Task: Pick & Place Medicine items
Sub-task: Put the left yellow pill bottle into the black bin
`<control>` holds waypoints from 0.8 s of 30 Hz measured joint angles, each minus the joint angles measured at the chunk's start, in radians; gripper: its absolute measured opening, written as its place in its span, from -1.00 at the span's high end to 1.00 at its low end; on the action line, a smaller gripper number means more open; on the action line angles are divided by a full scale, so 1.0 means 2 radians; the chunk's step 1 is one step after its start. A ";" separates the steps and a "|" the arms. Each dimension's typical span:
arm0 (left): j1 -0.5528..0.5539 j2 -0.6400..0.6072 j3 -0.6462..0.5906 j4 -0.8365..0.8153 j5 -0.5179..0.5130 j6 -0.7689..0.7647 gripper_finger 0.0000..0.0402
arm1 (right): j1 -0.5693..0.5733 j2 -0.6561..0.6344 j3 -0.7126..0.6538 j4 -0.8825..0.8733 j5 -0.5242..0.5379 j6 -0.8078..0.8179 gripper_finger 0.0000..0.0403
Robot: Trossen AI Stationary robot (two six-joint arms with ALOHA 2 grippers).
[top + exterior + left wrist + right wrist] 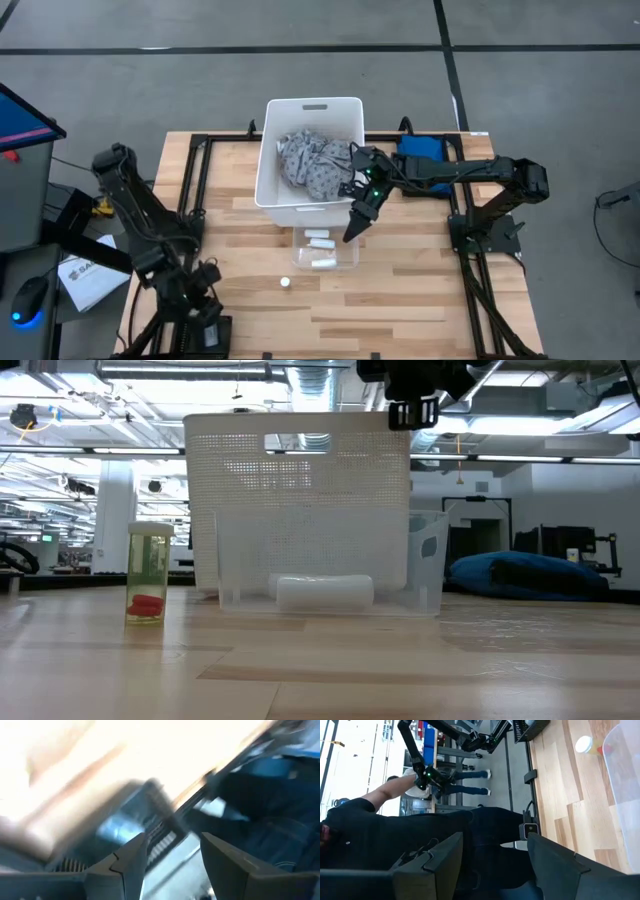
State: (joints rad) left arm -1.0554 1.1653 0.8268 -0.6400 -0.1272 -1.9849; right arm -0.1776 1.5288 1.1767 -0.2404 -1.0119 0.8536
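Three white finger-sized cylinders [318, 238] [322, 264] lie on their sides in a small clear tray [297, 250], which sits on the table against the white bin's near side; the low view shows one cylinder [323, 591]. A tiny round bottle [285, 283] [150, 574] with a white cap stands upright on the table, near and left of the tray. My right gripper [353, 228] [492, 855] hovers open above the tray's right edge, fingers pointing down and toward the near edge. My left gripper [208, 325] [172, 852] moves, part open, at the table's near left corner.
The white bin [270, 150] [300, 490] holds a grey patterned cloth [315, 165]. A blue padded pouch [420, 150] [530, 575] lies right of the bin, under the right arm. A person in dark clothes stands beyond the table in the right wrist view.
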 joint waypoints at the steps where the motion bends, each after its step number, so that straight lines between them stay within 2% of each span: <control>1: 0.000 -0.007 0.000 -0.001 -0.024 0.024 0.11 | 0.000 0.000 0.000 0.001 0.000 0.000 -0.09; 4: 0.000 -0.023 0.000 -0.007 -0.092 0.106 0.11 | 0.000 0.000 0.000 0.003 0.002 0.000 -0.09; 6: 0.002 -0.030 0.000 -0.033 -0.105 0.149 0.11 | 0.000 0.000 0.000 0.003 0.003 0.000 -0.09; 12: 0.014 -0.028 0.000 -0.146 -0.028 0.226 0.11 | 0.000 0.000 0.000 0.003 0.004 0.001 -0.09; 16: 0.013 -0.030 0.000 -0.177 -0.025 0.265 0.11 | 0.000 0.000 0.000 0.003 0.005 0.001 -0.09; 24: 0.004 -0.029 0.000 -0.183 -0.025 0.367 0.11 | 0.000 0.000 0.000 0.003 0.008 -0.001 -0.09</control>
State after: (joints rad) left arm -1.0480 1.1080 0.8272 -1.0057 -0.1768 -1.2516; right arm -0.1776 1.5288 1.1767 -0.2344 -0.9963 0.8525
